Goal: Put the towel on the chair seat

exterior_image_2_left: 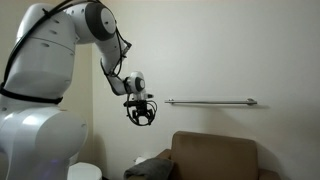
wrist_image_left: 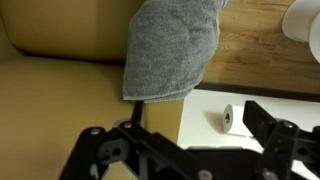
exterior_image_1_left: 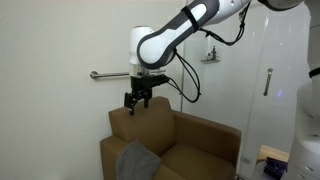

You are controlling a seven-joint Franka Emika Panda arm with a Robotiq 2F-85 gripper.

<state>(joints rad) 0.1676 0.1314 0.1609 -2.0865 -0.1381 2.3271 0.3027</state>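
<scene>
A grey towel (exterior_image_1_left: 137,160) lies draped over the front of one armrest of a brown armchair (exterior_image_1_left: 205,140). Both also show in an exterior view, the towel (exterior_image_2_left: 152,168) and the armchair (exterior_image_2_left: 215,155). My gripper (exterior_image_1_left: 138,98) hangs in the air beside the chair's backrest, well clear of the towel, open and empty; it also shows in an exterior view (exterior_image_2_left: 140,112). In the wrist view the towel (wrist_image_left: 172,45) lies far below, across the armrest, next to the tan seat (wrist_image_left: 60,100). My fingers (wrist_image_left: 185,150) are spread wide with nothing between them.
A metal grab rail (exterior_image_2_left: 210,101) runs along the wall behind my gripper, also seen in an exterior view (exterior_image_1_left: 108,74). A toilet paper roll (wrist_image_left: 227,117) lies on a white surface beside the chair. A glass door (exterior_image_1_left: 268,90) stands to one side.
</scene>
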